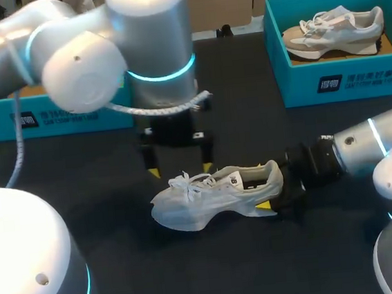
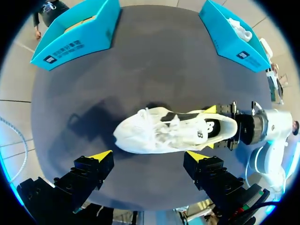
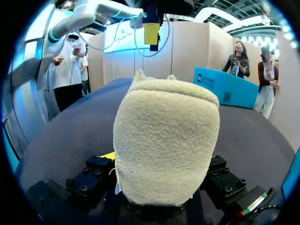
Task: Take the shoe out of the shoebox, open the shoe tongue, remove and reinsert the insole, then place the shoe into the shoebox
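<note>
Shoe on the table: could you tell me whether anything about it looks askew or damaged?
Nothing stands out. The shoe stands upright on its sole, heel clamped in the right pincer; the left pincer hangs open above it.

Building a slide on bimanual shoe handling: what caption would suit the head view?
Right gripper holds the white shoe by its heel on the table; left gripper hangs open above its laces.
</note>
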Motion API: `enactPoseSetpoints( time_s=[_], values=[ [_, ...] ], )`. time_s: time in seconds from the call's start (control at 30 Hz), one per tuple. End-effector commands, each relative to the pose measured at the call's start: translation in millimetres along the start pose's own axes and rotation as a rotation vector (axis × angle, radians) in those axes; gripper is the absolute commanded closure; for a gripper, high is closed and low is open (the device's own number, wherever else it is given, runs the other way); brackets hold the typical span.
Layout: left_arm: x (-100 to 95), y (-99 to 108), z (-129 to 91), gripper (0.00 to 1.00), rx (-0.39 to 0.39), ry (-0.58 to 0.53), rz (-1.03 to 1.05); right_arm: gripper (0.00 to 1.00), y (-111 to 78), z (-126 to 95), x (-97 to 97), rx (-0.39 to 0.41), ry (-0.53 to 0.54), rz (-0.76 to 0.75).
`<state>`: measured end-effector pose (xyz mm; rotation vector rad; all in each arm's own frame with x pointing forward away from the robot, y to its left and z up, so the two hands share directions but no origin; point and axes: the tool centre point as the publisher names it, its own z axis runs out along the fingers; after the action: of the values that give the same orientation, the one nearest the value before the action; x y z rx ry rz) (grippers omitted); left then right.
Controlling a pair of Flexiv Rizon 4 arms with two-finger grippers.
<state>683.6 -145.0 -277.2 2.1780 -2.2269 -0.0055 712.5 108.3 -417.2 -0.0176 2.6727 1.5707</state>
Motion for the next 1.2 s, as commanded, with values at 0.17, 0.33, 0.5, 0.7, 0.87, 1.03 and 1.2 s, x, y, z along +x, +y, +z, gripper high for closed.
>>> enactPoseSetpoints(
  time_s=[0.17, 0.33, 0.5, 0.7, 0.87, 1.03, 1.2],
  values=[
    [56.9, -9.0, 17.5, 0.0, -0.018, -0.053, 0.02, 1.0, -2.4, 2.8, -2.4, 0.004, 0.0, 0.001],
    [68.2, -12.3, 27.3, 0.0, -0.024, -0.064, 0.036, 1.0, -2.4, 2.8, -2.4, 0.004, 0.0, 0.001],
    [76.9, -16.8, 38.6, 0.0, -0.035, -0.079, 0.045, 1.0, -2.4, 2.8, -2.4, 0.004, 0.0, 0.001],
    [84.1, -18.5, 52.5, 0.0, -0.043, -0.103, 0.065, 1.0, -2.4, 2.8, -2.4, 0.004, 0.0, 0.001],
    [85.1, -17.8, 62.8, 0.0, -0.055, -0.12, 0.072, 1.0, -2.4, 2.8, -2.4, 0.004, 0.0, 0.001],
    [86.9, -18.0, 71.7, 0.0, -0.061, -0.138, 0.071, 1.0, -2.4, 2.8, -2.4, 0.004, 0.0, 0.001],
    [83.1, -17.5, 79.4, 0.0, -0.058, -0.161, 0.063, 1.0, -2.4, 2.8, -2.4, 0.004, 0.0, 0.001]
  ],
)
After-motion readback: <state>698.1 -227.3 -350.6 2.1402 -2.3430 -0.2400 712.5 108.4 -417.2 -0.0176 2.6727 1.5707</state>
